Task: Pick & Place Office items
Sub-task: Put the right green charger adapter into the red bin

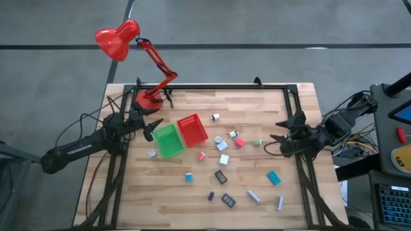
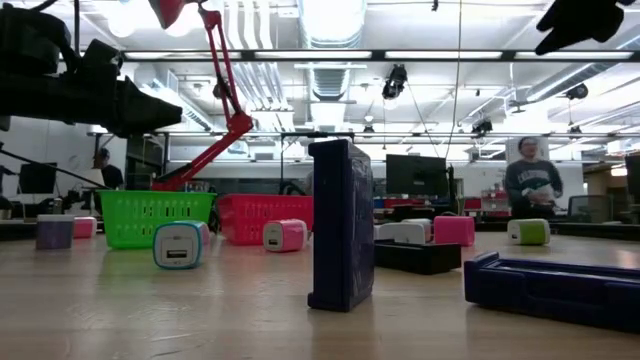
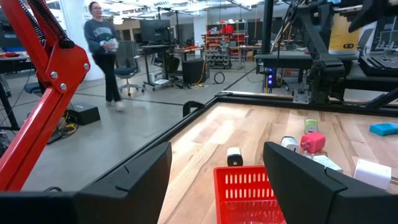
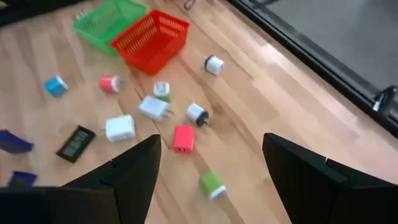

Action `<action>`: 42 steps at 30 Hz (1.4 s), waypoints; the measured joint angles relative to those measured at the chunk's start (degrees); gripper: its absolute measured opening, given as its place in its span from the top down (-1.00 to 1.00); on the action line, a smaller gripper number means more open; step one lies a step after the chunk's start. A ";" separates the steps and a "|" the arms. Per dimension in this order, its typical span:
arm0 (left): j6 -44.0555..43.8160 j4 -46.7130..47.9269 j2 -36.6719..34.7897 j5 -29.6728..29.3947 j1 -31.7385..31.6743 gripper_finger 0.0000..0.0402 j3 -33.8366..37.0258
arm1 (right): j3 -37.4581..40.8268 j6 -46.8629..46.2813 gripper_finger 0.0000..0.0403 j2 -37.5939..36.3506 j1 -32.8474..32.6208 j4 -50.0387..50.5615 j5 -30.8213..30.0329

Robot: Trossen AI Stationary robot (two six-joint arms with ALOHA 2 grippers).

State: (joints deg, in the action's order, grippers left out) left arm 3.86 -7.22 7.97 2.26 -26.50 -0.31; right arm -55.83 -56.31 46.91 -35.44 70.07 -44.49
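The office items lie scattered on the wooden table's middle: a white block [image 1: 223, 159], a red one [image 1: 239, 142], a green one [image 1: 257, 142], a teal block [image 1: 274, 178], black pieces [image 1: 221, 177] and a grey-white stick [image 1: 279, 203]. My left gripper [image 1: 153, 128] is open above the table's left side, beside the green bin [image 1: 169, 140]. In its wrist view its fingers [image 3: 216, 152] frame the red bin [image 3: 249, 193]. My right gripper [image 1: 276, 130] hovers open at the right side. In its wrist view [image 4: 211, 140] the red block [image 4: 183, 138] and green block [image 4: 211, 184] lie below.
The red bin [image 1: 192, 129] and the green bin stand side by side, left of centre. A red desk lamp [image 1: 119, 40] rises from its base [image 1: 149, 99] at the far left corner. A black frame [image 1: 225, 86] runs along the table's edges. A person [image 3: 102, 46] walks in the room beyond.
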 joint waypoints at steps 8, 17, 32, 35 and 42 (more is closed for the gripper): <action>0.00 0.01 0.00 0.00 0.02 -0.28 0.01 | 2.58 2.71 -0.37 4.54 -0.02 0.03 6.91; 0.00 0.02 0.00 0.00 0.02 -0.28 0.02 | 2.60 11.86 -0.37 8.42 0.00 0.02 13.03; 0.00 0.02 0.00 0.00 0.01 -0.28 0.00 | 2.71 12.95 -0.37 16.58 -0.02 -2.14 11.54; 0.00 0.02 0.00 0.00 0.02 -0.28 0.02 | 2.71 12.88 -0.37 18.27 -0.02 -5.10 11.54; 0.00 0.01 0.00 0.00 0.01 -0.28 0.01 | 2.71 12.98 -0.37 23.59 -0.02 -16.34 11.47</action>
State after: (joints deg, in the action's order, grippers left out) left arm 3.86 -7.21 7.97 2.26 -26.49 -0.31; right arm -53.12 -43.33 70.50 -35.46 53.73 -33.01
